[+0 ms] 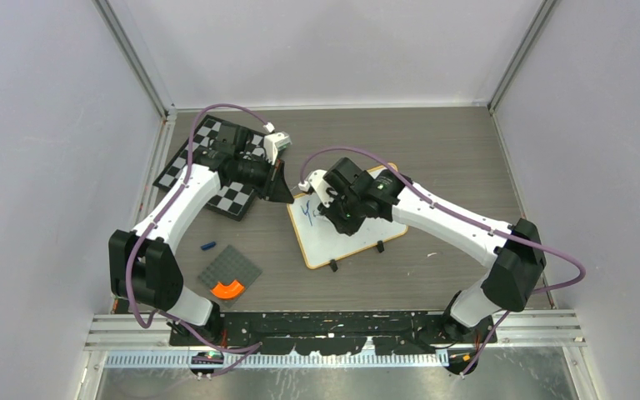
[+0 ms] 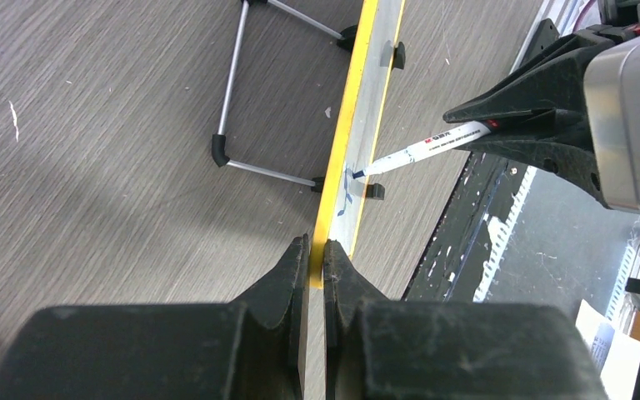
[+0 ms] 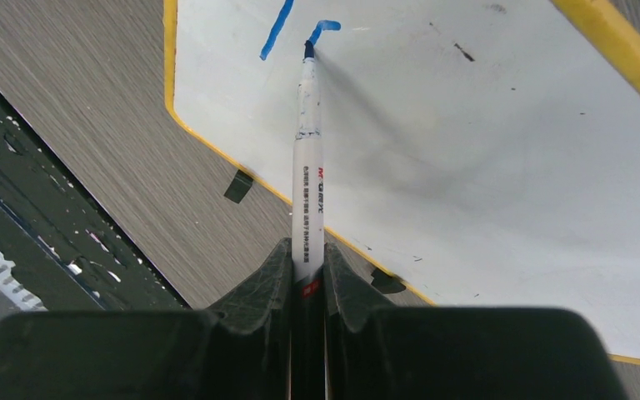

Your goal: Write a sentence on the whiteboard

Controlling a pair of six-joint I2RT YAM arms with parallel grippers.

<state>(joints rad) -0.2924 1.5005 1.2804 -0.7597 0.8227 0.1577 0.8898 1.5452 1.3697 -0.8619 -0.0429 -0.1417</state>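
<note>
Whiteboard: on the table's middle, ahead of the right arm. The left wrist view sees it edge-on with a wire stand behind it, so it seems propped at a tilt; how steep is unclear.
Long axis: left to right across the table, the right end farther from the bases, clip feet on the near edge.
Left gripper: fingers pinched together on the frame at the board's left end, steadying it.
Right gripper: fingers clamped on the marker, which points straight out ahead of them.
Marker tip: touching the white face near the left end, at the end of a short blue stroke.
Key relation: the board's bare face stretches away to the right of the tip along the long axis, and the right arm alone reaches it.
Step, judged: early in the sentence, with only a few marks down.
Next move, judged: strokes must travel rightward with the tip kept in contact and the left clamp firm.
</note>
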